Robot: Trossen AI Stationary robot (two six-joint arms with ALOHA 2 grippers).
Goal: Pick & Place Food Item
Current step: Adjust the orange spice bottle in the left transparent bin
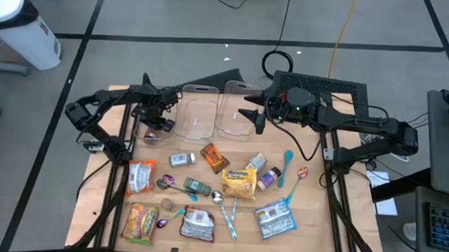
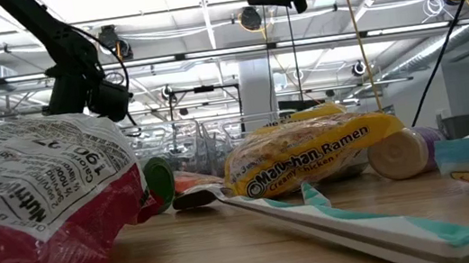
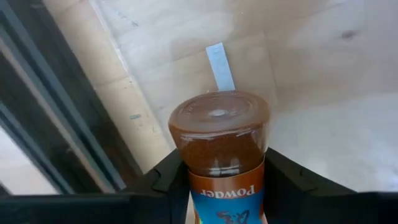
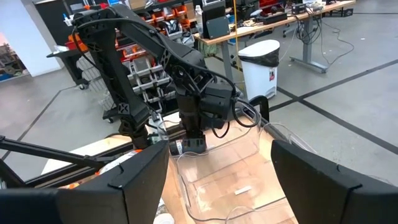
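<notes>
A spice jar point(image 3: 219, 134) full of brown powder, with an orange and blue label, sits between the fingers of my left gripper point(image 3: 221, 183). That gripper point(image 1: 156, 125) points steeply down beside the left wall of the left clear container point(image 1: 197, 114). The jar's far end points toward the wood. My right gripper point(image 4: 217, 180) hangs level and open above the far part of the table point(image 1: 249, 116), near the right clear container point(image 1: 236, 115), with nothing between its fingers. My left gripper pinches the jar between its two fingers point(image 3: 165, 183), which lie on opposite sides of the labelled part point(image 3: 198, 186). The fingers come from above, slanting down along the jar. The jar's clear powder-filled end sticks out past the fingertips. Whether that end rests on the table cannot be told.
Food packets and utensils cover the near half of the table: a yellow ramen pack point(image 1: 239, 183), a red and white bag point(image 1: 140, 175), a silver packet point(image 1: 198, 224) and spoons, one with a teal and white handle. A white strip point(image 3: 221, 65) lies beyond the jar.
</notes>
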